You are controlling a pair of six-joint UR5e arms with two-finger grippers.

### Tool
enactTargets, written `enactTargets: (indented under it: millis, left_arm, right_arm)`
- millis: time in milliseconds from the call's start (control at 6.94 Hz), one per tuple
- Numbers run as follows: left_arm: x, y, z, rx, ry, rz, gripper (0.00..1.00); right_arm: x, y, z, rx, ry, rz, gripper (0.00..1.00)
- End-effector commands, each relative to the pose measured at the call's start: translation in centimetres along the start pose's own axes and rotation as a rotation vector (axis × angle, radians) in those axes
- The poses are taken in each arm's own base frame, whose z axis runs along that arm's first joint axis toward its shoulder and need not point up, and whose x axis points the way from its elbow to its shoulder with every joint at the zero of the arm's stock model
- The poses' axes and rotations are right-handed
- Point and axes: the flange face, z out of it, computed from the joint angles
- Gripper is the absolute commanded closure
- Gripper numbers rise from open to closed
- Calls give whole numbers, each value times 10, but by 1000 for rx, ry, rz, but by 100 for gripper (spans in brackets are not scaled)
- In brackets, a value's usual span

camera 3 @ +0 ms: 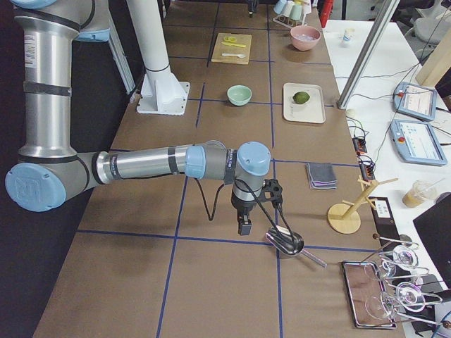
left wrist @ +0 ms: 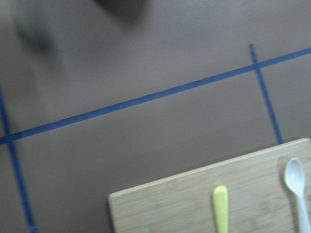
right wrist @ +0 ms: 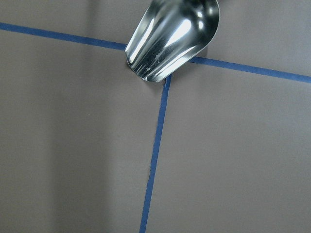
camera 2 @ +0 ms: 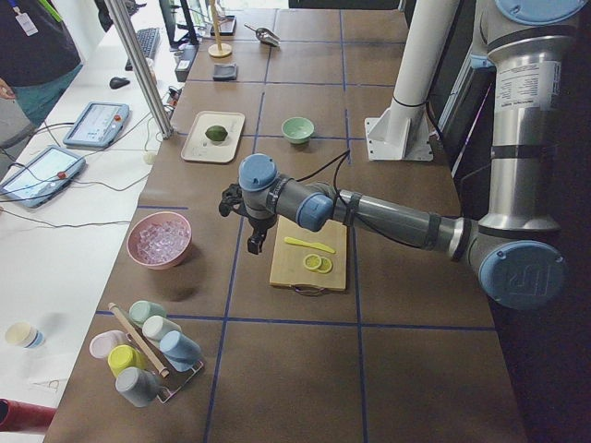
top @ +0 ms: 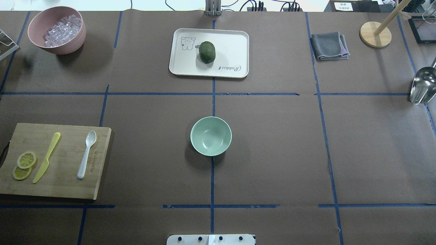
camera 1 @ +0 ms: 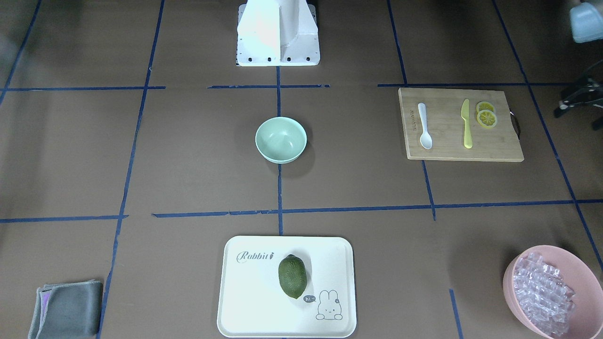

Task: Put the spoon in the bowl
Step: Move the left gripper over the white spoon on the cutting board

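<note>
Spoon [top: 87, 153] near-left, flat on cutting board [top: 64, 177], apart from yellow knife [top: 47, 157]. Likely light, stiff, slick plastic; best pinch mid-handle. Left gripper [camera 2: 255, 244] hovers by board, fingers spread wide. Bowl [top: 211, 136] centre, farther.

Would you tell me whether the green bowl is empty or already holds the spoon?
Empty: the bowl shows a bare inside, and the spoon lies on the board.

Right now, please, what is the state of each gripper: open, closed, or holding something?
Left gripper: open, holding nothing.
Right gripper: open, holding nothing.
</note>
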Motion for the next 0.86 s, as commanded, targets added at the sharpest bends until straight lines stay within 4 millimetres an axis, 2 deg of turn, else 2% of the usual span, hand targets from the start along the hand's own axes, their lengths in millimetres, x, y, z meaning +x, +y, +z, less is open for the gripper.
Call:
enactTargets:
  millis: [0, 144, 288, 432, 720]
  left_arm:
    - [86, 5, 47, -21, -18, -57, 0]
    - [123, 4, 72, -18, -38, -77, 0]
    - [151, 12, 96, -19, -65, -99, 0]
    - [163, 21, 112, -39, -72, -85, 0]
    - [165, 27, 124, -65, -80, -79, 0]
  right_arm:
    - [0, 0, 0, 4, 0, 2, 0]
    - [0, 1, 1, 2, 0, 4, 0]
    - [1, 1, 1, 1, -1, 4, 0]
    - [1, 1, 1, 1, -1, 4, 0]
    - [1, 2, 2, 0, -1, 5, 0]
